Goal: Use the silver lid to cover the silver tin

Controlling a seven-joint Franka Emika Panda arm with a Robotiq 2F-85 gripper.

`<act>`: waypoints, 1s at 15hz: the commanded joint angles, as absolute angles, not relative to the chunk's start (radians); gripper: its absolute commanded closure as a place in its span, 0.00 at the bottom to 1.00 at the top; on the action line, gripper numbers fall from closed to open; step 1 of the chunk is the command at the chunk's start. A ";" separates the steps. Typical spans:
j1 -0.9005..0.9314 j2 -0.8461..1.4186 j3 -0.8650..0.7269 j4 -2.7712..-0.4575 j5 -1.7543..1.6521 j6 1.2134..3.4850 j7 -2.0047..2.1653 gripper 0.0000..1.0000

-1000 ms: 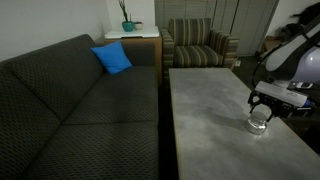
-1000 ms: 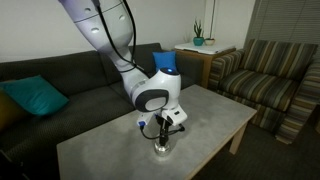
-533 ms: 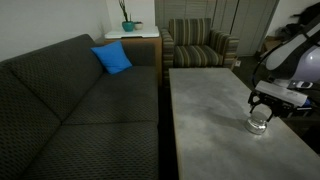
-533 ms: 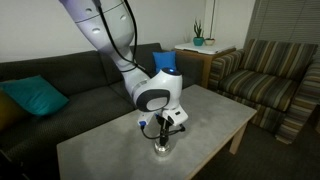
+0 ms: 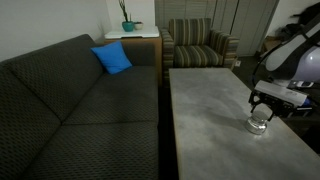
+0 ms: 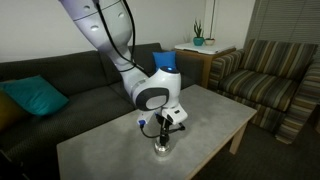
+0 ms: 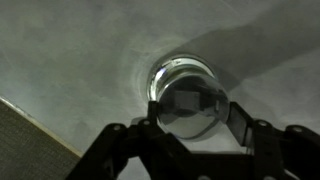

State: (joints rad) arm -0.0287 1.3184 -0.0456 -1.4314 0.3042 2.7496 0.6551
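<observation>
In the wrist view the silver lid (image 7: 190, 108), a round shiny disc, sits between the two fingers of my gripper (image 7: 195, 112), which is shut on its edges. Just beyond and below it shows the rim of the silver tin (image 7: 185, 66), standing on the grey table. The lid covers most of the tin's mouth from this angle; I cannot tell whether the two touch. In both exterior views the gripper (image 5: 259, 112) (image 6: 162, 136) points straight down over the tin (image 5: 258, 126) (image 6: 161, 151), which stands near the table's edge.
The low grey table (image 5: 210, 110) (image 6: 110, 150) stands beside a dark sofa (image 5: 70, 110) with a blue cushion (image 5: 112, 58). A striped armchair (image 5: 200, 45) and a side table with a potted plant (image 5: 128, 25) stand behind. A teal cushion (image 6: 32, 98) lies on the sofa.
</observation>
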 commanded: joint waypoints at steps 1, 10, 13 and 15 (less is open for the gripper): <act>-0.014 1.284 -0.059 -1.478 0.323 2.753 0.650 0.56; -0.046 1.324 -0.029 -1.420 0.319 2.705 0.608 0.56; -0.049 1.335 -0.025 -1.403 0.319 2.693 0.599 0.56; -0.046 1.340 -0.026 -1.394 0.319 2.689 0.599 0.56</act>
